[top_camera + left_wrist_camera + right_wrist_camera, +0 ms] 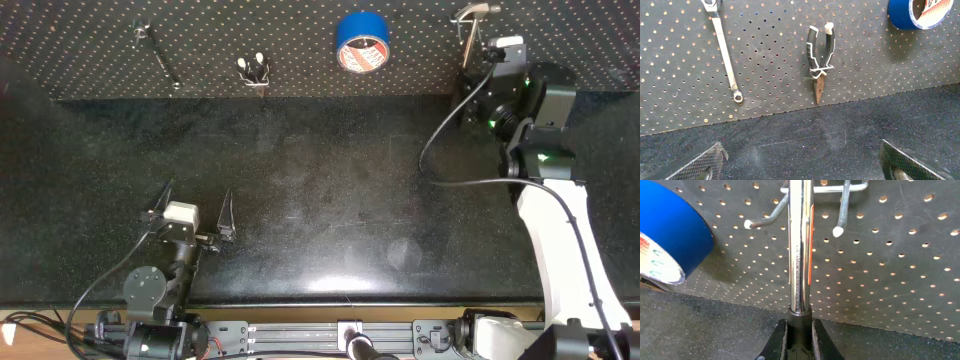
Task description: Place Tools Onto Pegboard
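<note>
Right hand (pixel 800 336) is clamped on the black grip of the hammer (pixel 800 255) and holds it upright against the pegboard (pixel 80 50), at the board's right end. The chrome shaft runs up between the two hooks (pixel 840 210), so the head can catch across them. The head is cut off in the wrist view, and in the top view it sits at hook level (pixel 472 18), so I can't tell if it is seated. Gripping low on the handle keeps the jaws clear of the hooks. Judgement: final hang step, with release left to do. The risk is that the head misses one prong and the hammer swings or drops when the hand lets go. Wrench (pixel 725 50), pliers (pixel 819 55) and blue tape (pixel 915 12) already hang on the board, the pliers nose-down and the tape just beside the hammer's hooks. Left hand (pixel 195 202) sits well above the black surface (pixel 330 190) near its base, fingers spread wide and holding nothing, parked well away from the right arm's work.
</note>
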Available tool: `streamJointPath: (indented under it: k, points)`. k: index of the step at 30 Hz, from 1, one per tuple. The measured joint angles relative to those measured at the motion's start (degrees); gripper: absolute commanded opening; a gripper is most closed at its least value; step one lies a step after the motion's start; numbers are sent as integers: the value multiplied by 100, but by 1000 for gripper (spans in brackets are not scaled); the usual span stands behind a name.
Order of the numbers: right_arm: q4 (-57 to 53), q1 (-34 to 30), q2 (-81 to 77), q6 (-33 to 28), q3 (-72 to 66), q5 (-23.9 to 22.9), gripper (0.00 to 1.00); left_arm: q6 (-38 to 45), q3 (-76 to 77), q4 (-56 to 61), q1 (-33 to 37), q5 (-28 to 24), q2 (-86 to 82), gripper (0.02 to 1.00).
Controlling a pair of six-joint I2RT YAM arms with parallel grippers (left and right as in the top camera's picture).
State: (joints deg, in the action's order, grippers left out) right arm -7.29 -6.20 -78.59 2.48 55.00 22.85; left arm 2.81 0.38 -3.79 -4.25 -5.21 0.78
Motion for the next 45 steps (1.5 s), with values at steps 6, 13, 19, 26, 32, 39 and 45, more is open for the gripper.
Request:
streamJointPath:
  k: [6,13,19,26,32,39,45]
  points:
    - [192,0,-334,-20,0,0,75,0,0,-2,0,0,0,996]
    - [289,0,-525,-20,0,0,75,0,0,0,0,0,0,993]
    - [308,0,-586,-20,0,0,75,0,0,0,0,0,0,996]
    - [308,0,-586,-20,0,0,75,0,0,0,0,0,0,993]
    - [306,0,-586,-20,0,0,77,0,0,-2,0,0,0,993]
    - [264,0,-586,-20,0,0,77,0,0,0,0,0,0,996]
    - [269,0,-597,-20,0,0,80,0,0,0,0,0,0,996]
